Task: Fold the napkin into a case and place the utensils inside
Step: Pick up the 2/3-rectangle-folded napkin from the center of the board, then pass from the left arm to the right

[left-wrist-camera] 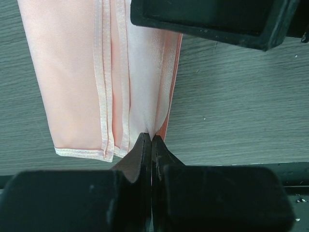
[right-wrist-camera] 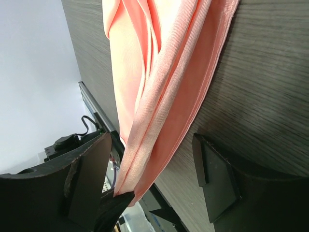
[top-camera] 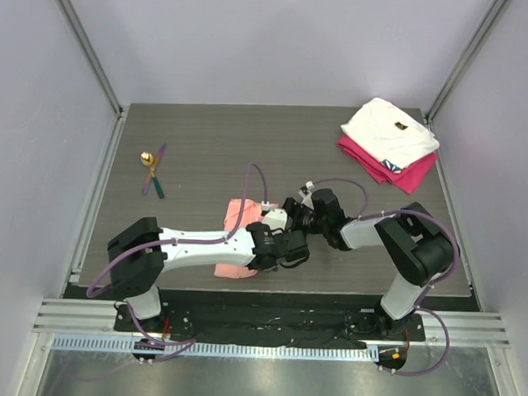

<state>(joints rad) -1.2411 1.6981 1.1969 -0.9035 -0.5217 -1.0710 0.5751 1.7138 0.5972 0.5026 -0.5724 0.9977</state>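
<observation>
Top view: the napkin (top-camera: pixel 239 216) lay as a folded strip, near centre of the bench (top-camera: pixel 248 153); the utensils (top-camera: pixel 153 171) lay far left, not yet inside.
Left wrist: the left hand (left-wrist-camera: pixel 151 141) was clenched on the napkin's near edge.
Right wrist: the right hand (right-wrist-camera: pixel 152 179) was released, straddling the strip; the case looked unfinished.

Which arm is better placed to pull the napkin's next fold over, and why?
Left: the left gripper is shut on the napkin at its edge; the right gripper stands open astride it, gripping nothing.
</observation>
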